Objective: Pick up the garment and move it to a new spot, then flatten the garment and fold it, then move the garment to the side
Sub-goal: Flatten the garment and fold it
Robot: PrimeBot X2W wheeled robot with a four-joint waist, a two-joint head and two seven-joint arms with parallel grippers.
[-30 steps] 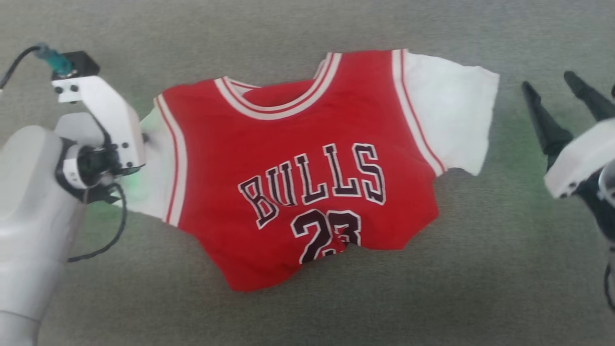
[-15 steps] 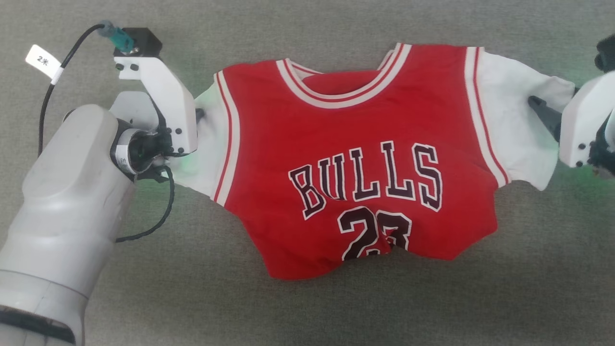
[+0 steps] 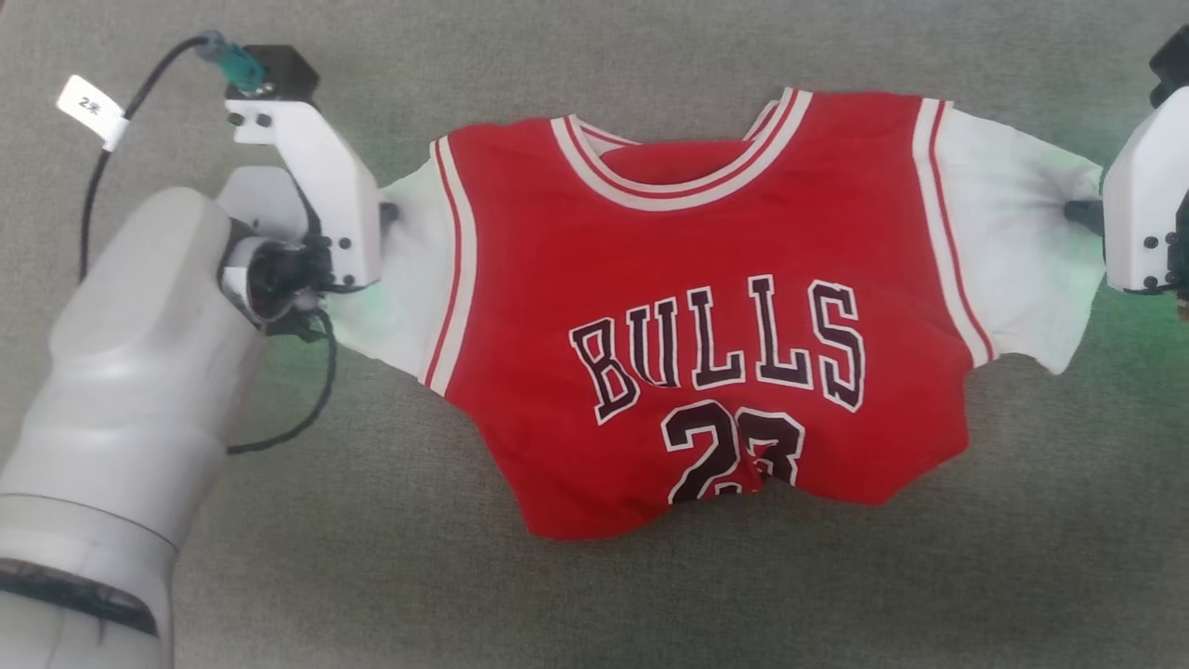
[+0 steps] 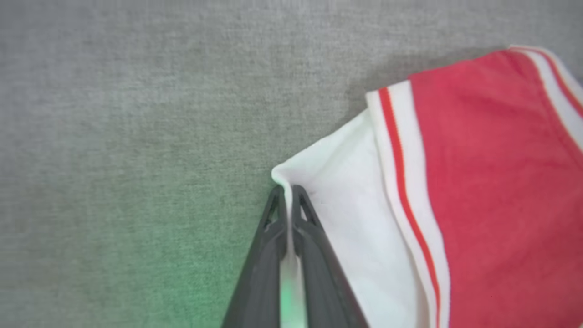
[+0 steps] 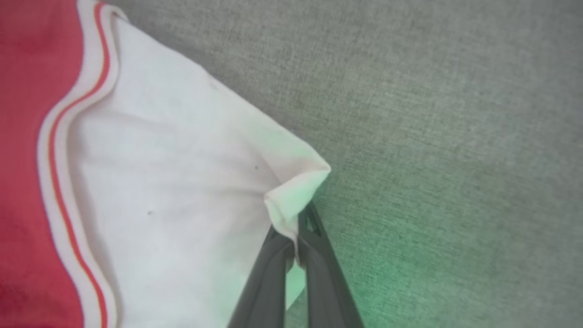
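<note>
Now, left to right. The left gripper [image 3: 385, 216] is pinched tight on the outer edge of the left-hand sleeve [image 3: 399, 269]. In its wrist view, white cloth runs down between the two dark fingers [image 4: 273, 237], so the hold looks deep enough.

The garment [image 3: 706, 279], a red BULLS 23 jersey tee, lies face up on the grey cloth-covered tabletop [image 3: 594, 604] and is stretched sideways between my two arms. The chest is fairly smooth. The hem [image 3: 725, 506] is rumpled, with a pucker under the number.

The right gripper [image 3: 1077, 212] is clamped on the outer corner of the right-hand sleeve [image 3: 1022, 260]. From its wrist view the bite takes a small folded-over corner [image 5: 291, 196], which I judge shallower than the left hold.

I read the step as lift and carry to a new spot.
- Raise both arms together, level and at the same pace.
- Hold only light sideways tension, since a hard pull could strip the right corner out.
- Lift high enough that the hem hangs free and the pucker drops out.
- Set the hem down first, then lay the rest flat.

Count:
- garment, one
- white sleeves, two
- grippers, two, both holding cloth
- cable [image 3: 93, 214] on the left wrist, one
- white tag [image 3: 88, 107], one
</note>
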